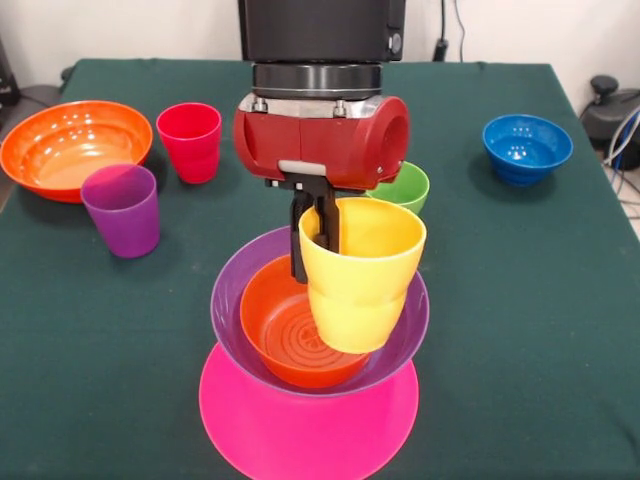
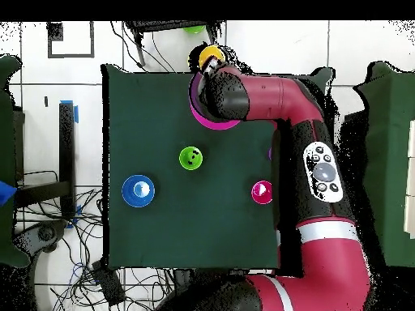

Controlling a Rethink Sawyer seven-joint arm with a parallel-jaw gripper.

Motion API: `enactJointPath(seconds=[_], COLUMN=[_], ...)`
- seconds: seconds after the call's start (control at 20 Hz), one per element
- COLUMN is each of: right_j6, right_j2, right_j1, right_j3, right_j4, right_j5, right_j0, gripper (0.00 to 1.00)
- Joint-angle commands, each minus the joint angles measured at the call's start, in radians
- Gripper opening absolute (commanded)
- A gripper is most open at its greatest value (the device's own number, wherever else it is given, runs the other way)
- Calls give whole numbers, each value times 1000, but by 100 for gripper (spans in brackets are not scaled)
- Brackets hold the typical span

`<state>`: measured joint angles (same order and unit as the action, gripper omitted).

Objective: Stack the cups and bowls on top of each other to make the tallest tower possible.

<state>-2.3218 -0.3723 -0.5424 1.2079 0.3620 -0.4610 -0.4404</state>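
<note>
The tower stands at the front centre: an upturned pink bowl [image 1: 308, 425], a purple bowl [image 1: 228, 300] upright on it, and a small orange bowl [image 1: 278, 330] nested inside that. My gripper [image 1: 316, 240] is shut on the rim of the yellow cup [image 1: 360, 280], one finger inside and one outside. The cup is upright, slightly tilted, and held in the air by the tower's front edge. The overhead view shows the yellow cup [image 2: 211, 57] and the tower's edge [image 2: 212, 123] beside the arm. No light green cup is in view.
On the green cloth stand a red cup [image 1: 190, 140], a purple cup [image 1: 122, 208], a large orange bowl [image 1: 72, 148], a blue bowl [image 1: 527, 147] and a light green bowl [image 1: 408, 186] behind the wrist. The overhead view shows the green bowl [image 2: 191, 159], the blue bowl [image 2: 138, 191] and the red cup [image 2: 262, 192].
</note>
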Motion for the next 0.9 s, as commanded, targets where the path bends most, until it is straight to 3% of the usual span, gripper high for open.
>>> enactJointPath(seconds=[0.05,0.9], right_j6=[41,56], right_j2=[26,33], right_j1=[37,44], right_j3=[91,108], right_j4=[62,74], right_j5=[26,13], right_j0=[9,-6], gripper=[0,0])
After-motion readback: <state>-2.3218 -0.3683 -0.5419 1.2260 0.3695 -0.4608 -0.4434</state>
